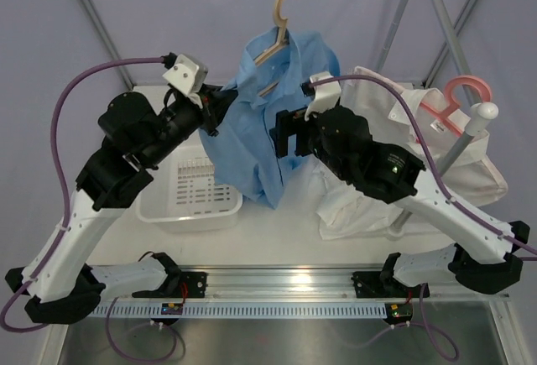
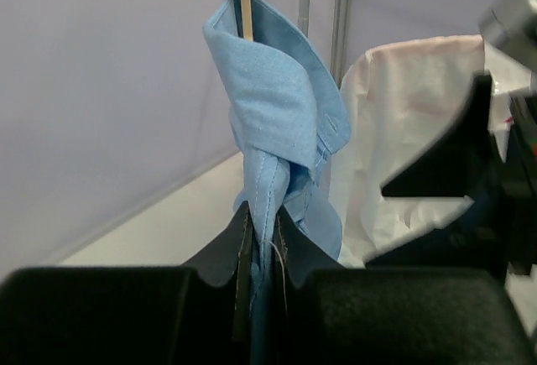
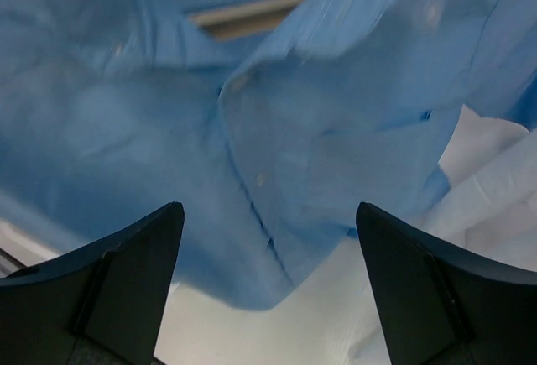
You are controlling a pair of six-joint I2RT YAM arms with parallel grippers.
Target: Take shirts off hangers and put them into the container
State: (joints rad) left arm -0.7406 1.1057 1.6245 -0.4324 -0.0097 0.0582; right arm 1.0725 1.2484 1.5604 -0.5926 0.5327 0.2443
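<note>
As left pincer (image 2: 262, 243) nips shirt (image 2: 277, 105), perhaps placket (image 2: 266, 185)

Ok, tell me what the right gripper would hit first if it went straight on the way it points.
The light blue collared cloth shirt: its buttoned front fills the view between the right gripper's open fingers. How far off it hangs is hard to judge.
</note>
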